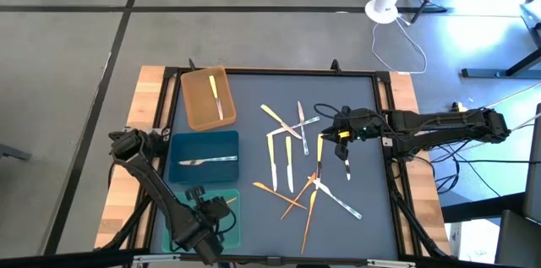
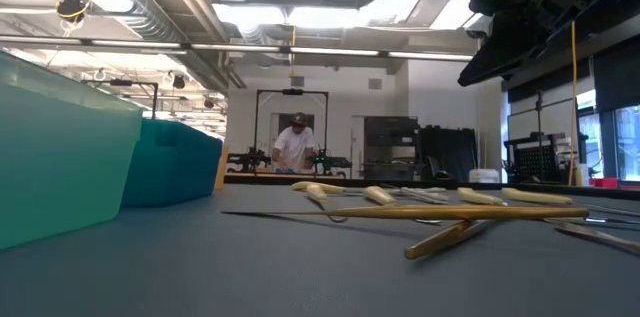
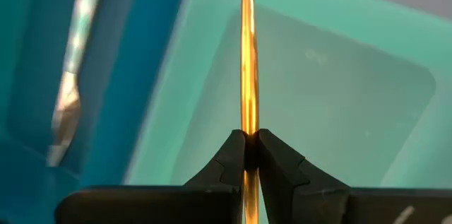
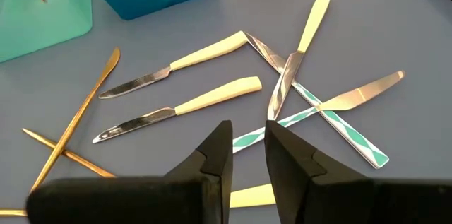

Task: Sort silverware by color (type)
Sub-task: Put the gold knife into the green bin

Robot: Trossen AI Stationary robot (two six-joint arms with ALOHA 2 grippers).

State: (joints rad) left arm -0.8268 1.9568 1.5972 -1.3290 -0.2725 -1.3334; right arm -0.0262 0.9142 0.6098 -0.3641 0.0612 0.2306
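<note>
My left gripper (image 1: 221, 209) hangs over the teal tray (image 1: 182, 217) at the table's near left, shut on a thin orange-gold utensil (image 3: 247, 54). The blue tray (image 1: 203, 143) holds one silver utensil (image 3: 69, 97). In the brown tray (image 1: 196, 107) lies a yellow-handled one (image 1: 215, 92). The rest of the silverware (image 1: 300, 162) lies loose and crossed on the dark mat: yellow-handled knives (image 4: 212, 97), silver pieces, orange-gold pieces (image 4: 74, 128). Above this pile my right gripper (image 4: 247, 143) hovers, its fingers a little apart with nothing between them. My left gripper pinches the orange-gold utensil's thin shaft (image 3: 247, 126) between its two fingertips, coming from above and pointing steeply down. The shaft runs on past the tips over the teal tray's floor, and a stretch shows farther back between the fingers. It is lifted off the mat.
The three trays stand in a row along the mat's left side, brown farthest and teal nearest. A raised frame (image 1: 279, 71) borders the mat. The mat's near left in the low view is bare beside the teal tray's wall (image 2: 60, 157). A person stands far off in the room.
</note>
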